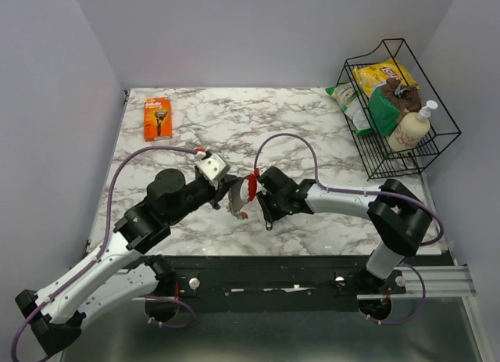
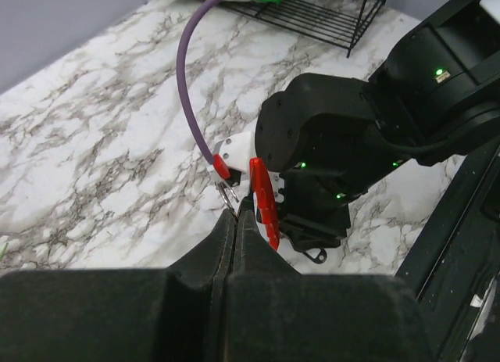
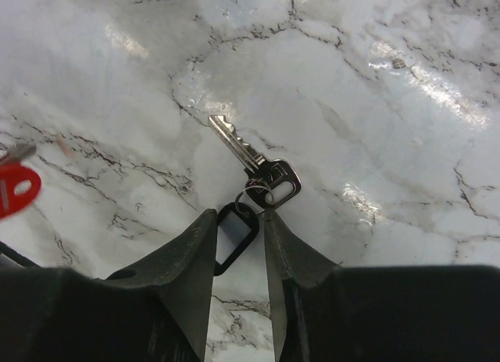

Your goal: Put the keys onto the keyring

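— Anything on the left gripper?
— Pressed together, pinching the keys above the table, with the red tag upright right at the tips.
— And the right gripper?
— Pointing down at the table, just beside the left one. Set close against both sides of the keyring, not yet clamped on it.
— Anything hooked on the keyring?
— One silver key, joined through a small split ring, reaching away over the marble.
— Elsewhere?
— Razor pack far left, wire basket far right, well apart from both.
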{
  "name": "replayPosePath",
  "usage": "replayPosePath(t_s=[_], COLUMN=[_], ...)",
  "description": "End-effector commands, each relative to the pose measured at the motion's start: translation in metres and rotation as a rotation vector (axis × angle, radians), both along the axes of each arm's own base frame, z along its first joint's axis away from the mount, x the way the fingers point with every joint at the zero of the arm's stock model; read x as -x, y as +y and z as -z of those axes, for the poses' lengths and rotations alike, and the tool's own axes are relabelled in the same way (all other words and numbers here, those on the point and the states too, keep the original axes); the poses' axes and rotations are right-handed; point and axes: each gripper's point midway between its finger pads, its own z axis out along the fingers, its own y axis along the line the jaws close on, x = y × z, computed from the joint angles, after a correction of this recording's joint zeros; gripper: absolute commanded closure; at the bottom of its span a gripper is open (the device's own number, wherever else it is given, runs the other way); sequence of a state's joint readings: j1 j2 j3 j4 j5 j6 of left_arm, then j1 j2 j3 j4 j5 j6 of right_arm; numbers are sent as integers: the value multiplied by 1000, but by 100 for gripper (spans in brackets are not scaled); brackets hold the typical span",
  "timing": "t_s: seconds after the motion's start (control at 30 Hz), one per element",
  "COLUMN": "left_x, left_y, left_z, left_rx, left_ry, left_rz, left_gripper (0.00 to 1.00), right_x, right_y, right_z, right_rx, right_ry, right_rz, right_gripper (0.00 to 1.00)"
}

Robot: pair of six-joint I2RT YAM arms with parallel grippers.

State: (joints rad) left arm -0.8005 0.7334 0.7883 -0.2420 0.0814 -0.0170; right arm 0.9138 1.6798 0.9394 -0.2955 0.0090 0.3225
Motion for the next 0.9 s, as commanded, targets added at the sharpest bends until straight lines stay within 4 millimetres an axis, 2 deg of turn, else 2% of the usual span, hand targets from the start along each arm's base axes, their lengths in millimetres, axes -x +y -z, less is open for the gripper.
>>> replayPosePath(t_s=[0.0, 0.17, 0.33, 0.53, 0.67, 0.87], left_x=[1, 3, 3, 4, 3, 2], left_y=[10, 8, 7, 6, 6, 4], left_z=[-14, -13, -13, -10, -9, -6], left_rx=[56, 59, 59, 54, 50, 41], left_ry=[-39, -34, -31, -23, -21, -14], left_rz=[-45, -29, -25, -20, -22, -17], left_gripper=[100, 100, 100, 100, 100, 100], right_x=[-8, -10, -14, -13, -13, -14], right_y=[-7, -11, -10, -15, -18, -21], right_z=[4, 6, -1, -10, -26, -33], right_rx=[74, 91, 71, 45, 8, -2], right_ry=[-24, -36, -65, -100, -145, -173], right_rz=[51, 72, 82, 68, 61, 52], right_gripper=[63, 84, 99, 100, 100, 100])
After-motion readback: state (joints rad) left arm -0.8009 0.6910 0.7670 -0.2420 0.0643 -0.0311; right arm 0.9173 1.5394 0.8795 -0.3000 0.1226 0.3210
